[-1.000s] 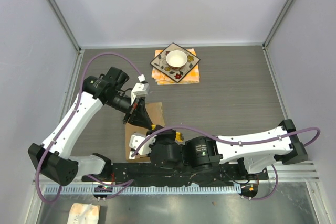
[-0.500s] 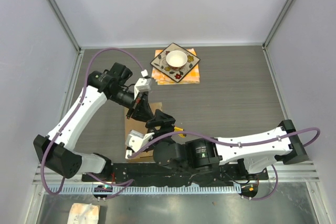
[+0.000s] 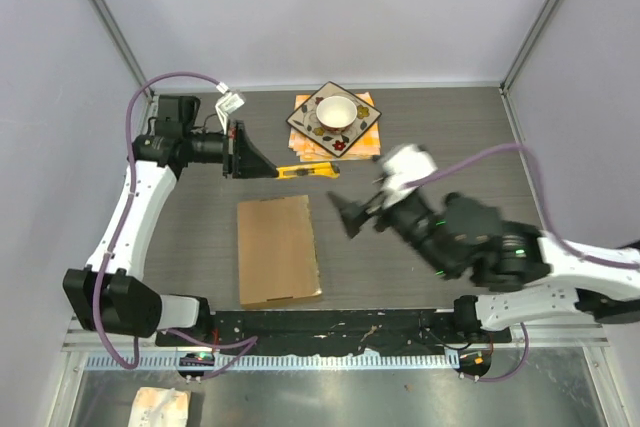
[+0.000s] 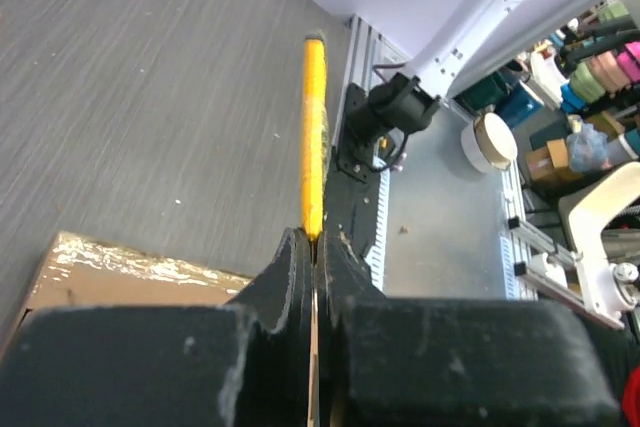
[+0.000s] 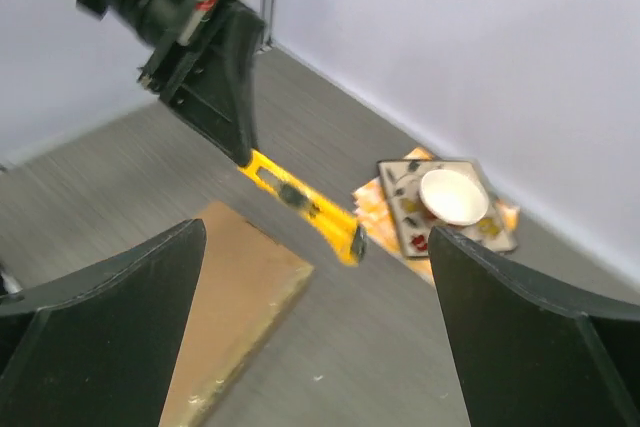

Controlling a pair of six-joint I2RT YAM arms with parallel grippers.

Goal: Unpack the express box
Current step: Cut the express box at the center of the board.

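The express box [image 3: 278, 250], a flat brown cardboard box, lies shut on the table in front of the arm bases, with tape shining along its edge [image 4: 120, 269]. My left gripper [image 3: 268, 171] hovers beyond the box's far edge, shut on a yellow utility knife [image 3: 306, 170] that sticks out to the right. In the left wrist view the knife [image 4: 314, 137] runs straight out from the left gripper [image 4: 315, 247]. My right gripper [image 3: 352, 215] hangs open to the right of the box with nothing in it. Between its fingers [image 5: 100, 327] I see the box [image 5: 220, 317] and the knife [image 5: 300, 202].
A flower-patterned square plate [image 3: 312, 132] with a white bowl [image 3: 336, 111] sits at the back middle on orange napkins. It shows in the right wrist view as well, the plate [image 5: 400, 187] just beyond the knife's tip. Grey walls close in the table on three sides.
The right gripper has opened and swung from over the box to its right. The left gripper has carried the knife back, off the box, which now lies uncovered.
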